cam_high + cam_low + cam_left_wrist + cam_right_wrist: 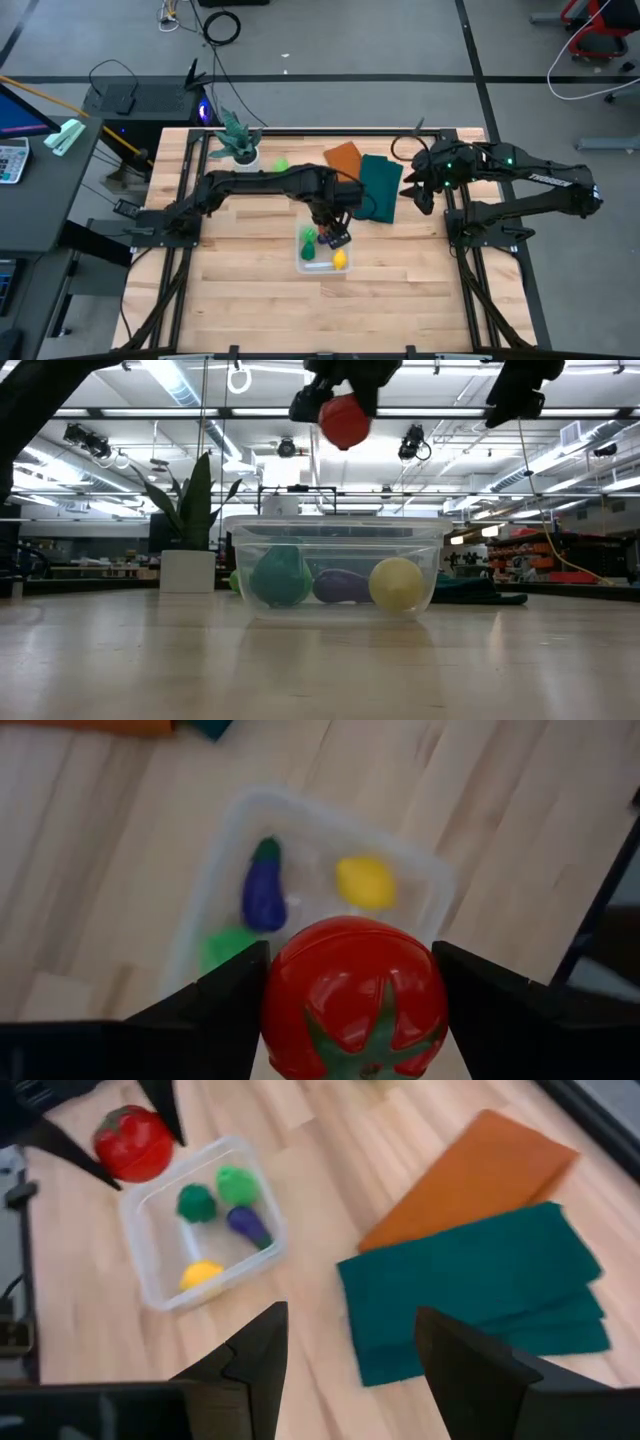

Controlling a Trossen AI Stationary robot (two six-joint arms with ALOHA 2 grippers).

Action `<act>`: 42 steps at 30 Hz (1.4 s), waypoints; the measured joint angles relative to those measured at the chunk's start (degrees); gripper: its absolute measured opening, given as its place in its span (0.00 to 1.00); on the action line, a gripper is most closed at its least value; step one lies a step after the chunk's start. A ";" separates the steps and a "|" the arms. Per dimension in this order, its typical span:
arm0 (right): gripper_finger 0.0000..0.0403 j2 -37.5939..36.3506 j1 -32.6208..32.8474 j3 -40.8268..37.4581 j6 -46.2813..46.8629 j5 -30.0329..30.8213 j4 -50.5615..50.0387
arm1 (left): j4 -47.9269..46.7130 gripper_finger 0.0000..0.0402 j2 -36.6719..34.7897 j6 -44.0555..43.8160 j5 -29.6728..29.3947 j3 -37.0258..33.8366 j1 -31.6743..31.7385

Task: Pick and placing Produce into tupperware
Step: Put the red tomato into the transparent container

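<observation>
- Left gripper [350,1010] clamps the tomato [355,995], red with a green star stem, fingers [225,1000] pressed on both sides
- Tomato hangs in the air above the tub [335,565], clear of the rim in the low view; in the right wrist view it sits over the tub's edge rather than its middle
- Tub is clear, square, rounded corners, on the wood table [400,290] near the centre
- In the tub: eggplant [248,1226], lemon [202,1272], dark green piece [196,1202], light green piece [237,1184]
- Low view shows the dark green piece, eggplant and lemon side by side on the tub floor
- Another small light green item [281,163] lies on the table beside the plant [238,140], well apart from the tub
- Right gripper [345,1345] is spread open, holding nothing, raised over the table's right side near the cloths
- Orange cloth [470,1175] and green cloth [480,1295] lie flat side by side, edges touching or overlapping, just right of the tub
</observation>
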 joint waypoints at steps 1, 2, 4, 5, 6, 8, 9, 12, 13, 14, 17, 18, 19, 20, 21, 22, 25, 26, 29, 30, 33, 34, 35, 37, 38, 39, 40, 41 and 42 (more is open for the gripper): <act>0.44 0.00 1.00 0.00 0.00 0.00 0.00 | 0.93 0.66 0.00 -0.94 -0.40 0.01 -0.36; 0.44 0.00 1.92 0.00 0.07 0.00 0.00 | 1.39 0.66 0.00 -1.69 -0.86 0.00 -0.68; 0.44 0.00 3.66 0.00 0.65 0.04 -0.02 | 2.15 0.66 0.00 -3.45 -1.21 -0.39 -1.11; 0.44 0.00 4.48 0.00 1.10 0.04 -0.02 | 2.74 0.66 -0.04 -4.02 -1.26 -1.13 -1.27; 0.44 0.00 5.25 0.00 1.50 0.07 -0.02 | 3.10 0.66 -0.04 -4.75 -1.46 -1.91 -1.38; 0.44 0.00 6.81 0.00 2.41 0.14 -0.03 | 2.88 0.68 0.09 -5.57 -1.81 -3.25 -1.57; 0.44 0.00 7.59 0.00 2.86 0.47 -0.04 | 3.56 0.68 0.09 -5.75 -1.80 -4.11 -1.77; 0.44 0.00 9.92 0.00 3.80 2.60 -0.04 | 7.29 0.67 0.01 -7.44 -1.81 -7.94 -2.21; 0.44 0.00 10.59 0.00 4.25 3.11 -0.04 | 8.12 0.67 0.11 -8.02 -1.80 -9.07 -2.36; 0.44 0.00 11.17 0.00 4.59 3.68 -0.04 | 9.16 0.67 0.13 -8.40 -1.75 -10.21 -2.52; 0.44 0.00 12.72 0.00 5.66 4.92 -0.04 | 11.50 0.66 0.11 -10.11 -1.50 -13.12 -2.72; 0.44 0.00 13.14 0.00 6.11 5.50 -0.04 | 11.59 0.66 0.11 -10.55 -1.37 -14.00 -2.87; 0.44 0.00 13.59 0.00 6.42 5.91 -0.02 | 12.22 0.67 0.11 -10.91 -1.36 -14.79 -2.89; 0.44 0.00 13.97 0.00 6.60 6.17 -0.02 | 12.98 0.67 0.11 -11.04 -1.24 -15.30 -2.91; 0.44 0.00 14.30 0.00 6.90 6.38 -0.04 | 13.24 0.68 0.11 -11.25 -1.27 -15.55 -3.06; 0.44 0.00 14.48 0.00 7.34 6.71 -0.04 | 13.28 0.68 0.11 -11.26 -1.28 -15.76 -3.23; 0.44 0.02 14.65 0.00 7.63 7.45 -0.04 | 15.53 0.67 0.11 -11.46 -1.31 -16.99 -3.77; 0.44 0.02 14.65 0.00 7.79 7.53 -0.02 | 16.01 0.67 0.11 -11.83 -1.34 -17.46 -3.90; 0.44 0.02 14.63 0.00 7.98 7.58 -0.02 | 17.38 0.66 0.11 -13.08 -1.25 -19.12 -4.31; 0.44 0.02 14.64 0.00 7.98 7.58 -0.02 | 17.40 0.66 0.11 -13.14 -1.24 -19.58 -4.55; 0.44 0.02 14.63 0.00 7.97 7.58 -0.02 | 18.09 0.67 0.11 -13.14 -1.31 -20.83 -4.87; 0.44 0.02 14.63 0.00 7.97 7.58 -0.02 | 18.09 0.68 0.09 -13.13 -1.28 -21.22 -4.87; 0.44 0.02 14.63 0.00 7.96 7.58 -0.02 | 17.99 0.68 0.09 -12.95 -1.28 -21.68 -4.86; 0.44 0.02 14.63 0.00 7.96 7.58 -0.02 | 18.19 0.68 0.09 -12.72 -1.41 -22.44 -4.84; 0.44 0.02 14.63 0.00 7.96 7.59 0.00 | 18.52 0.67 0.09 -12.70 -1.43 -22.86 -4.83; 0.44 0.02 14.63 0.00 7.96 7.59 -0.01 | 18.79 0.67 0.09 -12.67 -1.48 -23.15 -4.83; 0.44 0.02 14.63 0.00 7.96 7.61 0.00 | 19.10 0.66 0.09 -12.45 -1.48 -23.51 -4.83; 0.44 0.02 14.63 0.00 7.96 7.60 0.00 | 19.37 0.66 0.09 -12.29 -1.48 -23.79 -4.83; 0.44 0.02 14.63 0.00 7.96 7.60 0.00 | 19.48 0.66 0.09 -12.22 -1.52 -23.92 -4.83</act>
